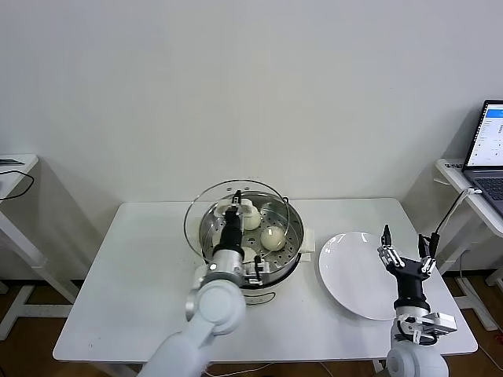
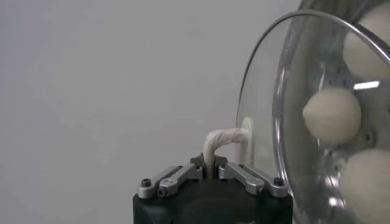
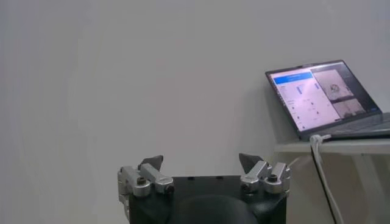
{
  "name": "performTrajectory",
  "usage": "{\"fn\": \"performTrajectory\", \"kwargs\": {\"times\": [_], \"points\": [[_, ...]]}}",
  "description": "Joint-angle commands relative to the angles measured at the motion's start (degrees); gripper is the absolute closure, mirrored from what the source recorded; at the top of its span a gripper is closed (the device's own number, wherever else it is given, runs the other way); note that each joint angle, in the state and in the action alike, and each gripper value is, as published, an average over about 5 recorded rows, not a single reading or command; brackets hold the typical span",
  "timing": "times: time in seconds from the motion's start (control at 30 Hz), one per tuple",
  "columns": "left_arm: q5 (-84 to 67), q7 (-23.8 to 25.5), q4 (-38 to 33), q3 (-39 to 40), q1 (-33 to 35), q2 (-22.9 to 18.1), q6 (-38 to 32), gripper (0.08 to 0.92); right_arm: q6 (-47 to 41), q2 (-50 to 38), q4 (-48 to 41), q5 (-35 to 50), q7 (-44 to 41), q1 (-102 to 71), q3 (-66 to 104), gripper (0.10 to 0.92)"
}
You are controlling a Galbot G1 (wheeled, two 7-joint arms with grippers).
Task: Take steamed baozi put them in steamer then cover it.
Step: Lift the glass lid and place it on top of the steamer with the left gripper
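Now | buns [image 1: 272, 238] loaded in steamer [image 1: 292, 250] | my left claw [image 2: 214, 165] clamps lid [image 2: 268, 91] handle, hovering above | seating pending | right claw [image 1: 406, 250] released, idle over plate [image 1: 350, 271]

White rounded arms, black wrist housings, silver screw-fastened finger links.

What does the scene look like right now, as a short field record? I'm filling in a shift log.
left gripper: shut on the cover's handle
cover: held just above the steamer, not seated
steamer: on the table, steamed baozi inside
plate: bare, beside the steamer
right gripper: open, raised over the plate's far side
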Motion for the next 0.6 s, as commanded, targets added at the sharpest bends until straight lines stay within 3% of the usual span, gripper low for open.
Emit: {"fn": "performTrajectory", "kwargs": {"times": [0.03,0.6], "points": [[3.02,-0.44,5.27,3.37,-1.94,-6.37,1.89,0.805,0.01,0.11,-0.13,-0.49,0.02,0.07,-0.1,0.203],[5.82,-2.14,6.9,2.56,0.56,-7.48,0.75,0.805,0.11,0.11,0.17,-0.88,-0.07,-0.1,-0.27,0.203]]}}
